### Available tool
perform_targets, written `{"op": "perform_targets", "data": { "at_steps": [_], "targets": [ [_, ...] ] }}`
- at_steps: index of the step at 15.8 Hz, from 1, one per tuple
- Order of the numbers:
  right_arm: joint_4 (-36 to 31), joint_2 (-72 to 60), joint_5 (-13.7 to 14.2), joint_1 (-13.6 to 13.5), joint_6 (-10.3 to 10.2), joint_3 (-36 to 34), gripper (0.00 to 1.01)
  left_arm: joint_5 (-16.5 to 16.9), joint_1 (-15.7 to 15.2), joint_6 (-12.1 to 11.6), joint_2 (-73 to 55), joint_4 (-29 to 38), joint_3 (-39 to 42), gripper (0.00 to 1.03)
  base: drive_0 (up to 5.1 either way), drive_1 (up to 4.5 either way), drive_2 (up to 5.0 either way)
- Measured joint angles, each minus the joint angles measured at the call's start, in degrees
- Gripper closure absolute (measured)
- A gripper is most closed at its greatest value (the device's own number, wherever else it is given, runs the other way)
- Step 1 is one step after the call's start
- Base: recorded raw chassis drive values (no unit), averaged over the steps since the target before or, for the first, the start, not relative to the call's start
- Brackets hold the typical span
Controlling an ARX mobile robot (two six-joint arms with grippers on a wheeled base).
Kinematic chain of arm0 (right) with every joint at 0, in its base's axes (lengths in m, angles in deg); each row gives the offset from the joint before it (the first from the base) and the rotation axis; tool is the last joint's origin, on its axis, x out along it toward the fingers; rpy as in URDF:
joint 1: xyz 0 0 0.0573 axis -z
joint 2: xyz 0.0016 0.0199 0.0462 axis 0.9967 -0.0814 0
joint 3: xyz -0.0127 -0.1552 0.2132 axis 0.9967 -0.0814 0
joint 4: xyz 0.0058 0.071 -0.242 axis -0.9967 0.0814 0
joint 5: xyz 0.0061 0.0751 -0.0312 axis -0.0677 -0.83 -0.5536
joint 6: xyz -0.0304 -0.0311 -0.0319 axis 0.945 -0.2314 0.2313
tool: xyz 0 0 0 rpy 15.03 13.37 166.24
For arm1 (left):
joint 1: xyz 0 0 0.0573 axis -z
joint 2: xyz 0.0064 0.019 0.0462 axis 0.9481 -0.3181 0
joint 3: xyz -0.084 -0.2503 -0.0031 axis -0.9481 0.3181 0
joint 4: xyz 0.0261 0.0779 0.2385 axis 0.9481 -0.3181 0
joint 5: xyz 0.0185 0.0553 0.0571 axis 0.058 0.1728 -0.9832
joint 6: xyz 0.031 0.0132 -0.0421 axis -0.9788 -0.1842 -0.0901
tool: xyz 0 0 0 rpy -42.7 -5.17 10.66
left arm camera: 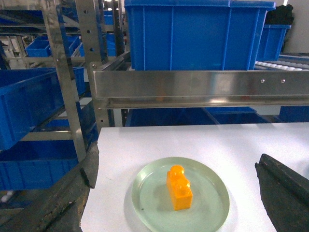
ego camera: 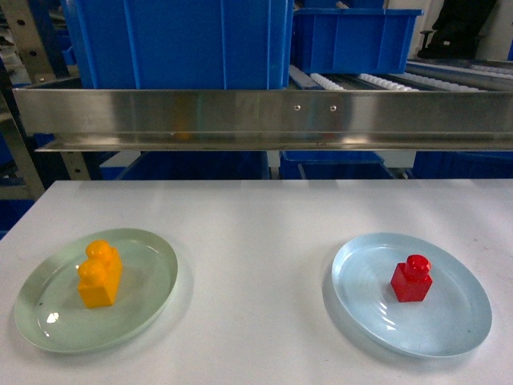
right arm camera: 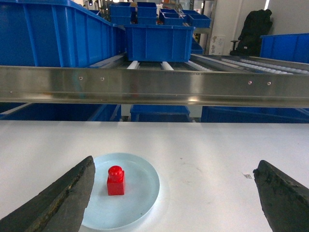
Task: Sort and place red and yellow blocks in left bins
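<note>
Both grippers spread wide, empty: left gripper (left arm camera: 178, 193), right gripper (right arm camera: 174, 193). Yellow brick (ego camera: 99, 275) upright on near-left green plate (ego camera: 152, 301); red cube (ego camera: 412, 278) on near-right blue plate (ego camera: 449, 329). Blue crate (ego camera: 184, 40) far-left behind steel rail (ego camera: 264, 119). Risk: plates sliding under off-centre grasp; arm clipping rail.

the white worktop (ego camera: 264, 241) lies bare between the pale green plate (ego camera: 152, 277) on the left and the pale blue plate (ego camera: 457, 321) on the right, which sit well apart, and nothing stands over the orange-yellow brick (ego camera: 99, 277) or the red cube (ego camera: 412, 279). along the far edge a steel rail (ego camera: 264, 119) runs the full width as a barrier. the big blue crate (ego camera: 184, 40) and a smaller blue crate (ego camera: 353, 40) sit behind and above it on the roller shelf, so the way to them goes over the rail.
</note>
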Motion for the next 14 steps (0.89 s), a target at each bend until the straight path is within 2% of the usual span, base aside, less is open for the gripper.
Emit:
{"op": "perform_targets", "data": {
  "at_steps": [6,7,9,10,11,12,13,14],
  "targets": [
    [0.0,0.0,0.0,0.0,0.0,0.0,0.03,0.0,0.0,0.0,0.0,0.0,0.0,0.05,0.0,0.0,0.0],
    [-0.8,-0.5,-1.6,0.2,-0.2,0.0,0.03,0.5,-0.6,0.1,-0.3,-0.2,0.0,0.05,0.0,0.0,0.0],
    [-12.2,-11.7,-3.4,0.9,-0.1,0.6,0.03,5.4,-5.4,1.6,-10.7,8.2,-0.8,0.05,0.0,0.0,0.0],
    [-20.7,-22.3,-4.2,0.9,-0.1,2.9,0.03,8.4,-8.0,2.8,-21.7,16.3,-3.5,0.05,0.0,0.0,0.0],
    [-28.3,-31.1,-4.2,0.7,0.1,7.1,0.03,9.9,-8.9,4.0,-31.3,23.7,-8.2,0.05,0.0,0.0,0.0],
    [-33.7,-39.1,-4.4,-0.2,0.7,11.7,0.03,11.5,-8.7,4.7,-39.8,28.1,-13.5,0.05,0.0,0.0,0.0],
    [-35.3,-46.2,-5.0,-1.4,1.9,15.9,0.03,12.3,-8.8,6.1,-47.7,30.8,-17.9,0.05,0.0,0.0,0.0],
    [-38.5,-53.9,-5.1,-2.4,2.9,19.0,0.03,13.4,-8.4,6.6,-55.4,30.9,-22.4,0.05,0.0,0.0,0.0]
  ]
}}
